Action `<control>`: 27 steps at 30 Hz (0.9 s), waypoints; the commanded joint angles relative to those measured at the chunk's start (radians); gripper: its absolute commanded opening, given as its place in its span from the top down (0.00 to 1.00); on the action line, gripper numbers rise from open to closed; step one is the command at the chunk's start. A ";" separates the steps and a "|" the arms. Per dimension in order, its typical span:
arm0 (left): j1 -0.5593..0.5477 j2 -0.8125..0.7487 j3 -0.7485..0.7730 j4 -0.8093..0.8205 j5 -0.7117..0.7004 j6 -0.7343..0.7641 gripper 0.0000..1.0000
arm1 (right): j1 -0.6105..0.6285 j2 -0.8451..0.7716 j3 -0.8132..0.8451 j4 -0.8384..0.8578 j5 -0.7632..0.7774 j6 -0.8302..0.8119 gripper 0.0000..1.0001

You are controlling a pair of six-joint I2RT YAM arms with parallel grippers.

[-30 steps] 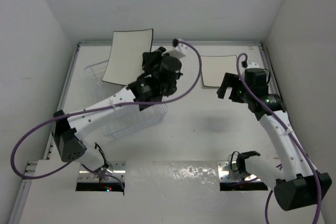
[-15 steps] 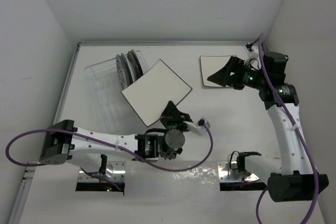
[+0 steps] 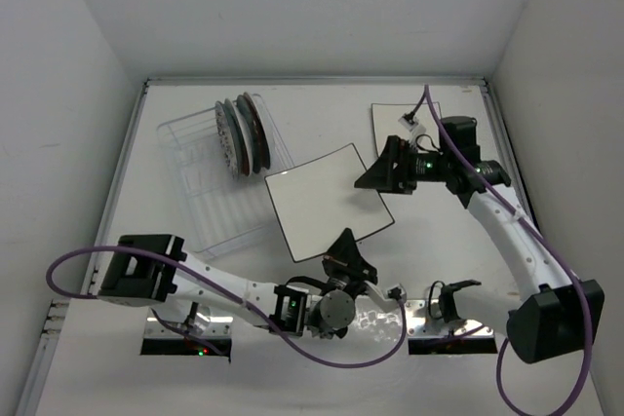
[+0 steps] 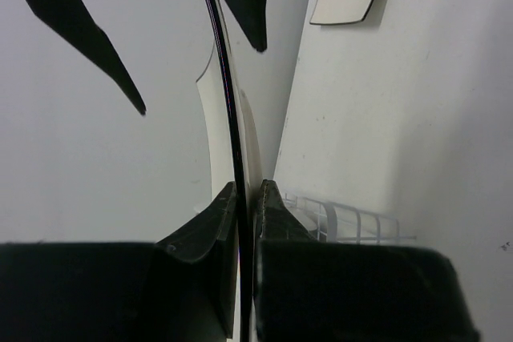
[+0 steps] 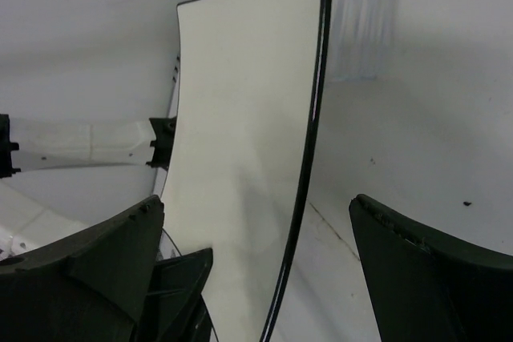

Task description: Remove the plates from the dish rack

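we see the left gripper clamped on the lower edge of the square cream plate, held mid-frame. right gripper jaws stand wide apart, straddling that plate's right corner. dish rack sits centre-left, with round plates upright at its upper end. second square plate lies flat, upper right.

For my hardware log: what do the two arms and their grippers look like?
The left arm and right arm have white links, black joints and bases, and a loose purple cable each. The left gripper and right gripper are black, with tapering fingers.
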 commanded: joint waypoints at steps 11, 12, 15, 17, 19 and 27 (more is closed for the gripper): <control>-0.060 0.030 -0.037 0.240 -0.057 0.205 1.00 | 0.086 0.061 -0.018 0.011 -0.021 -0.069 0.56; -0.060 0.027 -0.038 0.240 -0.055 0.205 1.00 | 0.087 0.063 -0.015 -0.003 -0.018 -0.075 0.68; -0.059 0.001 -0.043 0.240 -0.057 0.207 1.00 | 0.089 0.058 -0.040 0.002 -0.019 -0.075 0.75; -0.059 -0.017 -0.043 0.242 -0.058 0.211 1.00 | 0.094 0.051 -0.067 0.031 -0.033 -0.063 0.81; -0.059 -0.023 -0.041 0.243 -0.060 0.211 1.00 | 0.094 0.048 -0.086 0.063 -0.054 -0.030 0.94; -0.057 -0.013 -0.035 0.279 -0.124 0.219 0.21 | -0.016 -0.003 -0.130 0.388 -0.080 0.273 1.00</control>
